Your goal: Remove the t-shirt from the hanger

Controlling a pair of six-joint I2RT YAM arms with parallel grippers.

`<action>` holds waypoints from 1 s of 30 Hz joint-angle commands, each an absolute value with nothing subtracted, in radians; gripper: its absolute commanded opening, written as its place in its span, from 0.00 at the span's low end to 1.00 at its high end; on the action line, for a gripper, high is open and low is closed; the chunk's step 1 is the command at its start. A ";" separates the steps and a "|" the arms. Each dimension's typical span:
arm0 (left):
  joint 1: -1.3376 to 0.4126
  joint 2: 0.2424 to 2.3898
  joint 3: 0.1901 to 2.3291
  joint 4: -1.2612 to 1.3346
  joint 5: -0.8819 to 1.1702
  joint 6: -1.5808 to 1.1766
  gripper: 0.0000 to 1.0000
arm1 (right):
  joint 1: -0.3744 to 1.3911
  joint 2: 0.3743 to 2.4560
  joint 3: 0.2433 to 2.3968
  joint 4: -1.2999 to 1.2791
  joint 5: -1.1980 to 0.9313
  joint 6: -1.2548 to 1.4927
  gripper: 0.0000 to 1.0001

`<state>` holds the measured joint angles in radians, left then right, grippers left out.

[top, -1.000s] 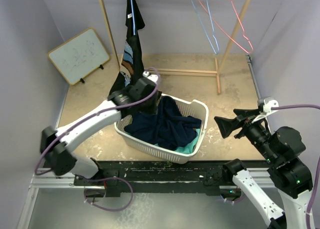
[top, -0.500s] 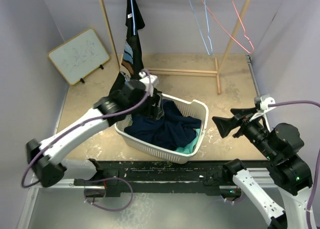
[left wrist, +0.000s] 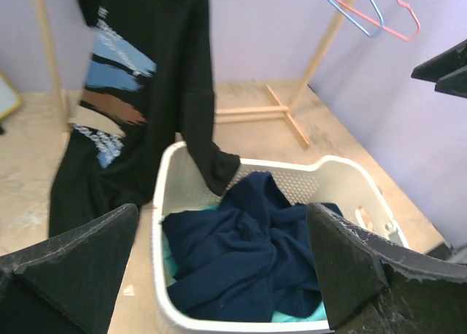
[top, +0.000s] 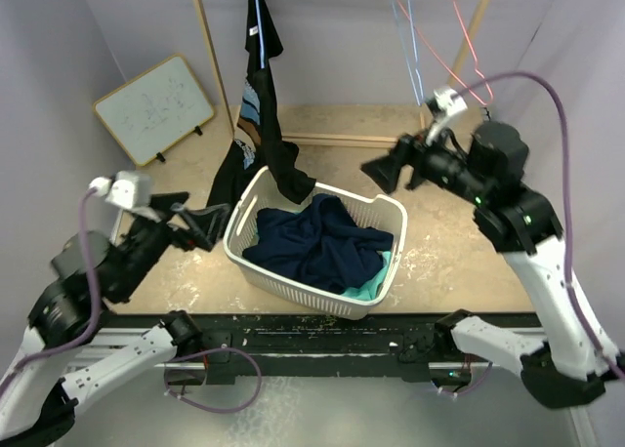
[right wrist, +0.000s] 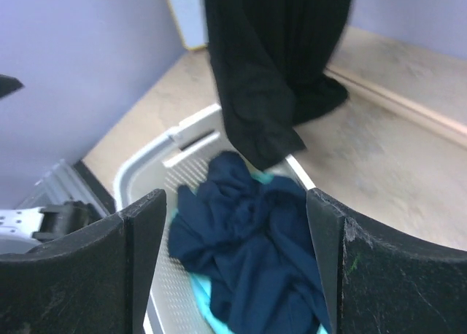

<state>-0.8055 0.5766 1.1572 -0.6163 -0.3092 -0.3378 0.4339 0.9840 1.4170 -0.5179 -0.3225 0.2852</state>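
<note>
A black t-shirt (top: 259,76) with a blue, brown and white print hangs from the top of the wooden rack. A pale blue strip of its hanger (top: 257,18) shows at the collar. The shirt's lower end (top: 291,183) drapes over the far rim of a white basket (top: 386,271). My left gripper (top: 210,224) is open and empty, left of the basket and apart from the shirt. My right gripper (top: 379,174) is open and empty, in the air above the basket's far right corner. The left wrist view shows the t-shirt (left wrist: 146,93) beyond the left gripper (left wrist: 222,210). The right wrist view shows the t-shirt (right wrist: 270,71) beyond the right gripper (right wrist: 237,199).
A crumpled navy garment (top: 317,242) lies in the basket over a teal cloth (top: 369,289). Pink and blue empty wire hangers (top: 430,27) hang at the rack's right end. The rack's posts (top: 210,52) and floor beam (top: 361,140) stand behind the basket. A whiteboard (top: 156,108) leans at the back left.
My left gripper opened and pulled back from the basket to the left. My right arm rose from the right edge and swung in over the basket's far right corner.
</note>
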 commanded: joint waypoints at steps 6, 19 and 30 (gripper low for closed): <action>-0.805 0.392 0.996 -0.640 -0.507 -0.338 0.95 | 0.782 1.613 2.188 -0.585 0.099 0.224 0.82; -0.805 0.277 0.908 -0.667 -0.490 -0.363 0.89 | 0.664 2.068 2.620 -0.352 0.025 0.313 0.82; -0.802 0.264 0.907 -0.692 -0.468 -0.368 0.88 | 0.662 2.121 2.636 -0.227 0.011 0.340 0.78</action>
<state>-0.8055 0.2768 0.9028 -0.7052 -0.4751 -0.3576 0.6548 2.1326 2.5958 -0.3378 0.0341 0.3111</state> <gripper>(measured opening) 0.881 0.786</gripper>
